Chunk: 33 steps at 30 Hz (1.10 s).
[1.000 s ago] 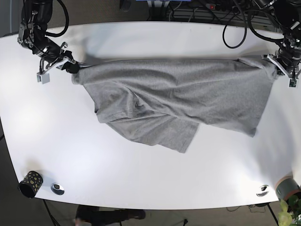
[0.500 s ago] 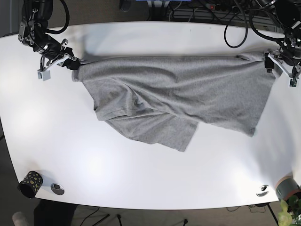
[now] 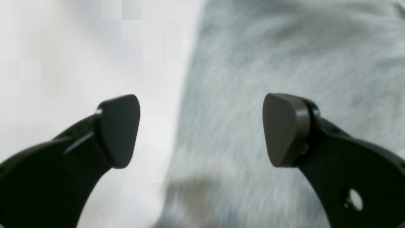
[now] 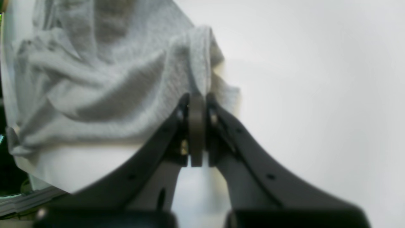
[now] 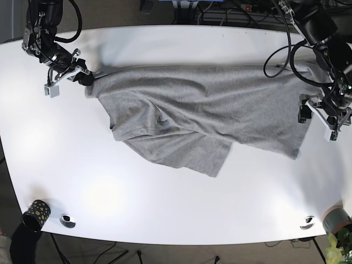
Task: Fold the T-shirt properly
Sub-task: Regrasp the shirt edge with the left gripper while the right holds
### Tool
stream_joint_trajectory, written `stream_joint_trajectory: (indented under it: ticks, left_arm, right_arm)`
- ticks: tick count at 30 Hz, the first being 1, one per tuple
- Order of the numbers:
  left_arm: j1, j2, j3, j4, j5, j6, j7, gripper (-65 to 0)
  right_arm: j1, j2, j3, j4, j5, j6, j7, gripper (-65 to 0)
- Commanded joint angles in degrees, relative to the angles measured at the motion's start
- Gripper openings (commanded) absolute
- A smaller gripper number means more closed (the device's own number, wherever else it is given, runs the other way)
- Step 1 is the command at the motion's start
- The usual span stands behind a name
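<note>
Left gripper (image 3: 201, 129), spread, hangs over our crumpled grey cotton T-shirt's (image 5: 203, 118) edge opposite the corner our right gripper (image 4: 196, 104) pinches.

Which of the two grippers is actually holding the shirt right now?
The right gripper: its jaws are pinched shut on a bunched corner of the grey T-shirt. The left gripper hangs open over the shirt's edge, holding nothing.

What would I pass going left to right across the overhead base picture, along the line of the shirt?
Right pincer shut on the shirt's corner → grey T-shirt spread over the white table → left pincer, open by the shirt's other edge.
</note>
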Motion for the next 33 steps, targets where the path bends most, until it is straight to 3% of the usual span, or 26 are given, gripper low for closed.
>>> stream_joint_trajectory:
  ticks: [1, 11, 16, 25, 33]
  left_arm:
    - [-4.18, -2.49, 1.43, -4.69, -0.14, 0.21, -2.07, -8.9]
    - [-14.2, -6.98, 8.2, -25.08, -0.14, 0.3, -10.94, -8.9]
    - [-18.78, -7.24, 8.46, -33.87, -0.05, 0.04, -14.2, -8.9]
    - [-23.61, -7.24, 18.39, -41.52, -0.4, -1.02, -14.81, -8.9]
    - [-23.7, -6.98, 18.66, -44.6, -0.05, -0.93, -14.9, -8.9]
  right_arm:
    - [0.23, 0.57, 0.47, 0.87, 0.75, 0.45, 0.6, -65.0]
    - [1.46, -1.01, 0.47, 0.87, 0.75, 0.45, 0.6, -65.0]
    - [1.9, -1.19, 0.47, 0.87, 0.75, 0.45, 0.6, -65.0]
    - [2.69, -1.36, 0.47, 0.87, 0.75, 0.45, 0.6, -65.0]
    - [2.78, -1.36, 0.56, 0.87, 0.75, 0.45, 0.6, -65.0]
